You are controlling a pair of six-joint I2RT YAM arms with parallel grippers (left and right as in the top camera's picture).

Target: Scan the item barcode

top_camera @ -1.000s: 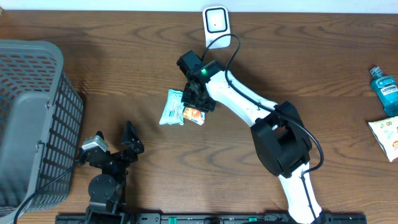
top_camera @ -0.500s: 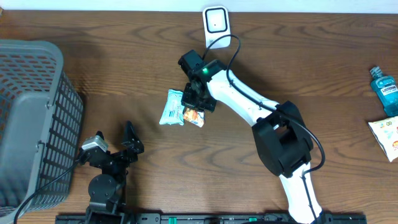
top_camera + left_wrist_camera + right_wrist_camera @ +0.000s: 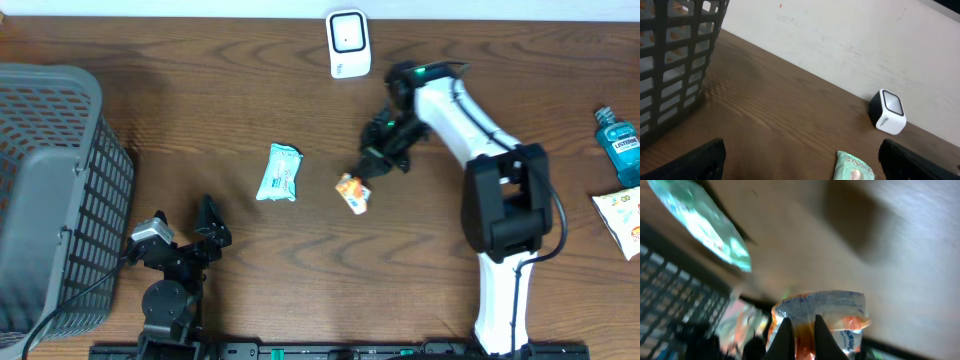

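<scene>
Overhead shows the right gripper [image 3: 364, 172] pinching the orange snack packet [image 3: 352, 193], which a second ago lay against the green pouch [image 3: 279, 172]; now it hangs clear, at three o'clock from that pouch and six o'clock from the scanner [image 3: 347, 43]; pickup looks done, and presenting the barcode to the scanner remains; the left gripper [image 3: 183, 222] rests spread wide at seven o'clock.
</scene>
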